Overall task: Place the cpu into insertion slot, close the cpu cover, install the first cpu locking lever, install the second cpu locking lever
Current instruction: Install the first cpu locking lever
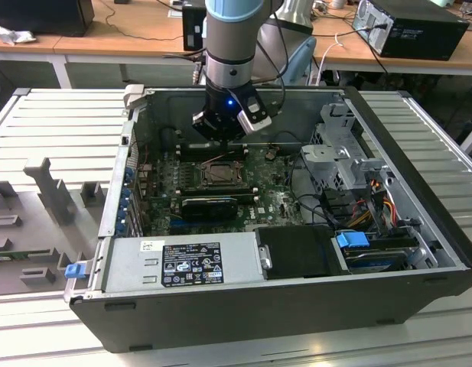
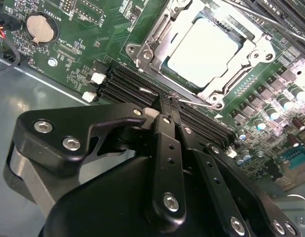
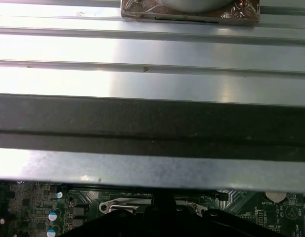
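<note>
Claw [image 2: 167, 106] pinched narrow at a locking lever [image 2: 199, 102] beside cpu cover [image 2: 157, 37]; cpu [image 2: 204, 47] seated; lever wanted slow, steady press.

In the exterior view, the gripper [image 1: 224, 131] is in view below the arm's wrist, and the fingers are shut. In the second wrist view, the cpu cover [image 2: 162, 37] is cut off by the picture's edge. In the first wrist view, the insertion slot [image 3: 123, 206] is largely hidden behind the dark gripper body.
</note>
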{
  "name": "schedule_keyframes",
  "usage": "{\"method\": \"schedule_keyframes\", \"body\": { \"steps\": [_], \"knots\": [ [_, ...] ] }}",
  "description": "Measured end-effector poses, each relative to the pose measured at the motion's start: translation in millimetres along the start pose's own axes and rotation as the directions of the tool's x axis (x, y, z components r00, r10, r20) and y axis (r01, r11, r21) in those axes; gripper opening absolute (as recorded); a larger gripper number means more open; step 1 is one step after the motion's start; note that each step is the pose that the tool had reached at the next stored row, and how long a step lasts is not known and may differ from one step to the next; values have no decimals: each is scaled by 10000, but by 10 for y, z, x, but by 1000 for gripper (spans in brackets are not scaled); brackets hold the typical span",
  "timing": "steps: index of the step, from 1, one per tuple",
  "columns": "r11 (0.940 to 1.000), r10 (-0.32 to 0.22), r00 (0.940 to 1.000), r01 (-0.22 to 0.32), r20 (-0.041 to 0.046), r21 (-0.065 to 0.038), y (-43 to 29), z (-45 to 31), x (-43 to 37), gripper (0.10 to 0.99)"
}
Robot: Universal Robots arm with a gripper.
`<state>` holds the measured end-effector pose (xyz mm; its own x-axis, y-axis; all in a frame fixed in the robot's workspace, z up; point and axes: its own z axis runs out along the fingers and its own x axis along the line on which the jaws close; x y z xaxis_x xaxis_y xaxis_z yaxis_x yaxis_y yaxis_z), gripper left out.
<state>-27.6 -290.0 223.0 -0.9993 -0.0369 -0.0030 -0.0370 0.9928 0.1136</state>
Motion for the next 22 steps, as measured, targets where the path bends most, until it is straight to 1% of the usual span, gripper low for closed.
{"method": "schedule_keyframes", "body": {
  "steps": [10,16,18,22],
  "knots": [
    [9995,-330,9994,330,-38,0,-9,58,-66,106],
    [9990,-450,9990,450,-52,6,-13,110,-94,106],
    [9990,-457,9989,457,-56,34,-15,124,-95,106],
    [9988,-456,9989,457,-65,145,-18,144,-95,106]
  ]
}}
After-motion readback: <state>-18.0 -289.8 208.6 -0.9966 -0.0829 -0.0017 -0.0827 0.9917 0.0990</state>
